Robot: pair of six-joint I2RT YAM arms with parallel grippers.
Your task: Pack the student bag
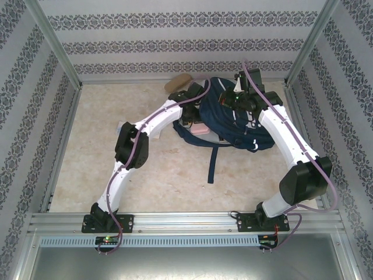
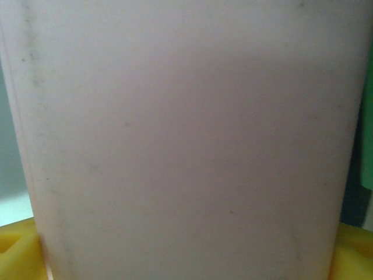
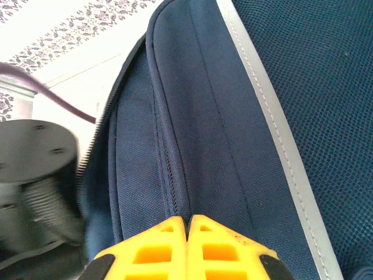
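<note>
The backpack [image 1: 224, 125] lies on the counter [image 1: 145, 175] in the upper middle of the overhead view, toward the right. One dark strap [image 1: 213, 163] trails from it down toward the near edge.

The right pincer [image 1: 240, 100] sits on top of the backpack, near the middle of its far part. In the right wrist view the navy fabric [image 3: 210, 116] spreads from the upper middle of the frame down to the yellow pincer [image 3: 187, 233] at the bottom edge. The jaws are clenched with the tips pressed together, and they pinch a stitched ridge of fabric that runs straight down into them. A pale grey stripe [image 3: 274, 128] crosses the cloth to the right of the ridge, with coarser mesh beyond it.

The left pincer [image 1: 195, 114] is at the backpack's left edge, touching or just beside it. It grasps a flat pink case [image 1: 201, 129], which sticks out below it against the lower left side of the backpack. In the left wrist view the case [image 2: 186, 128] stands very close to the lens. The yellow fingers [image 2: 14, 251] show at both lower corners, set wide, one against each side edge of the case.

A tan object [image 1: 178, 83] lies on the counter just beyond the left pincer, near the back wall at the upper middle. What it is cannot be told.
</note>
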